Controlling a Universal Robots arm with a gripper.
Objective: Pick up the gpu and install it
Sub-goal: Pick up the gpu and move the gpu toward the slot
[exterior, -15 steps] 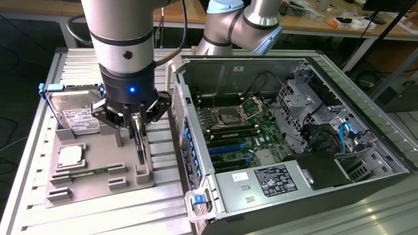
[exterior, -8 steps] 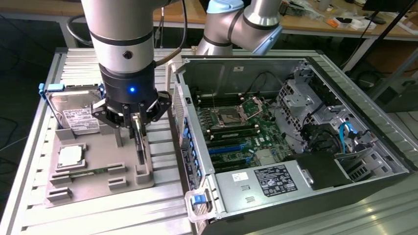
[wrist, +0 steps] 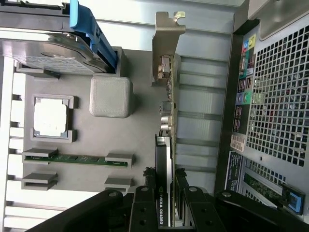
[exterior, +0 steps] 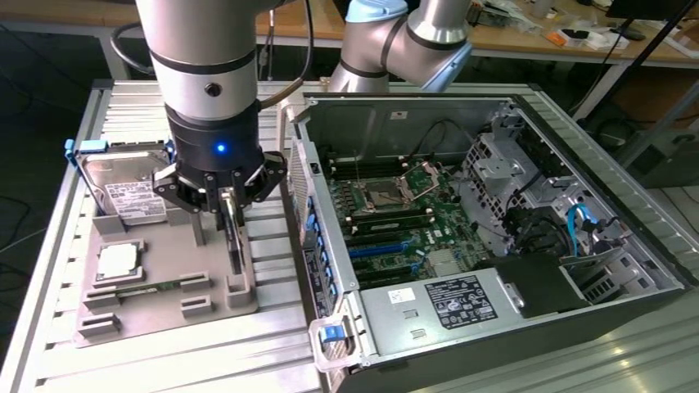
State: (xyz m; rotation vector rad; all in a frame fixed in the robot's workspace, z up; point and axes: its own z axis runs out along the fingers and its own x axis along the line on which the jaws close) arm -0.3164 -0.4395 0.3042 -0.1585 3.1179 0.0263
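Over the table point(exterior: 164, 360) the gpu point(exterior: 235, 250) hangs on edge just above its tray point(exterior: 164, 307) slot, fingers point(wrist: 147, 208) clamped across its top: pick-up is done, and installing likely calls for a move across to the computer case.

arm point(exterior: 208, 65): upright, wrist pointing straight down | hand point(exterior: 227, 205): closed on top edge of gpu point(exterior: 236, 246)

Sole legible marking: "NVIDIA QUADRO", white lettering on the black edge of the gpu point(wrist: 163, 162); printed labels on the hard drive point(exterior: 126, 195) and the power supply point(exterior: 453, 299) cannot be read.
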